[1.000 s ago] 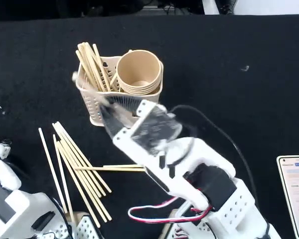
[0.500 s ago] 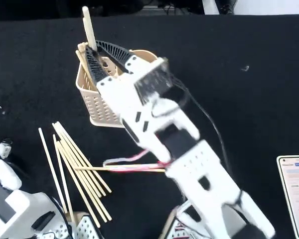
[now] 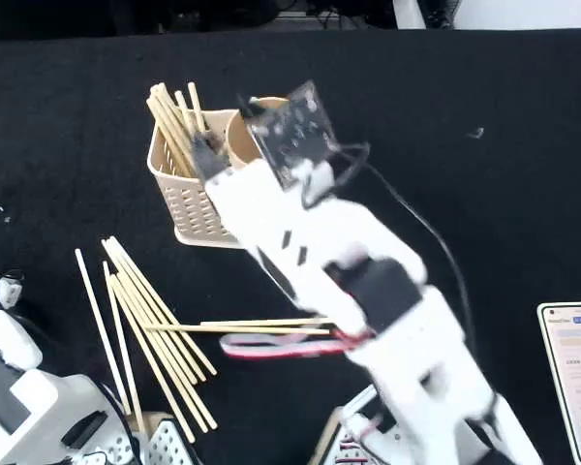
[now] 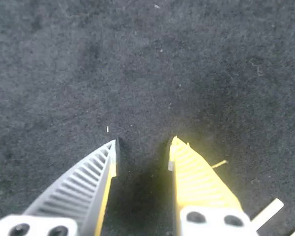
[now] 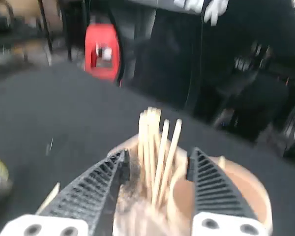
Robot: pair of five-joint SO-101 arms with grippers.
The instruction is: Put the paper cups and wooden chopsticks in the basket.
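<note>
the table is covered by a black cloth, slightly fuzzy and flecked with pale lint in the left wrist view. the basket is set upright at the far left of the cloth. a bundle of chopsticks is stood in its left part, and stacked cups are seen in its right part, largely covered by the right arm. the right gripper is held over the basket with its jaws apart and nothing between them; the bundle and a cup rim are seen past them. loose chopsticks are fanned on the cloth at the near left, with one laid crosswise. the left gripper is kept at the near left corner, jaws parted over bare cloth, gripping nothing. a phone is laid at the right edge. beyond the table, a red object and dark furniture are seen in the room.
</note>
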